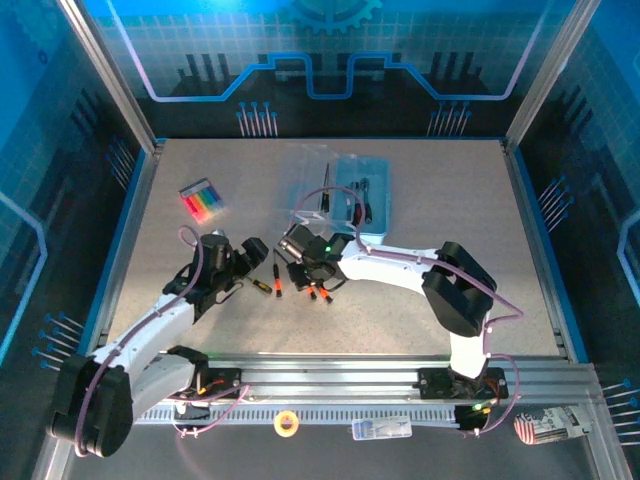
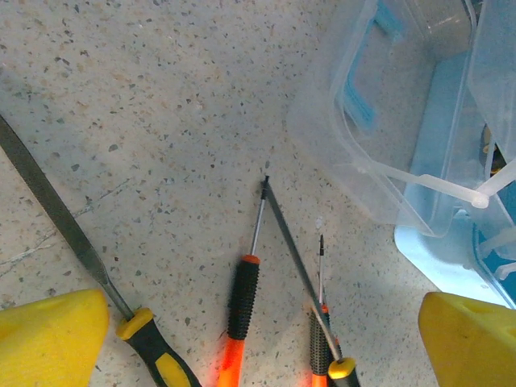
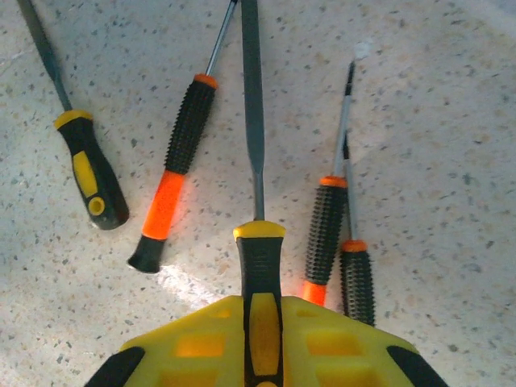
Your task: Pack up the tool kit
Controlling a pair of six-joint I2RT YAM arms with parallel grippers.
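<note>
At the far left of the table (image 1: 450, 290), in the top view, we noted a marker pack (image 1: 203, 200) lying well apart from the tools. Right of it, the left gripper (image 2: 260, 339) hung low over the surface. Its yellow fingertips (image 2: 50, 339) stood wide apart, holding nothing and touching nothing we could see.

Between the two grippers lay the loose tools. On the right wrist view, leftmost was a loose file (image 3: 89, 173) with a yellow-and-black handle, flat on the table. Just beside it lay a large screwdriver (image 3: 173, 193) with an orange-and-black grip, its shaft pointing away from the camera. Next came the held file (image 3: 251, 97), its blade running straight up the view between the other tools. To its right, two small screwdrivers (image 3: 325, 234) lay close together, shafts nearly parallel, near the held file's blade but apart from it.

The right gripper (image 3: 260, 310) was clamped on the yellow-and-black handle of the held file, one finger on each side.

Farthest right and beyond the tools, the tool case (image 1: 365, 190) stood open on the table, with several tools already inside; its clear lid lay toward the left gripper.
</note>
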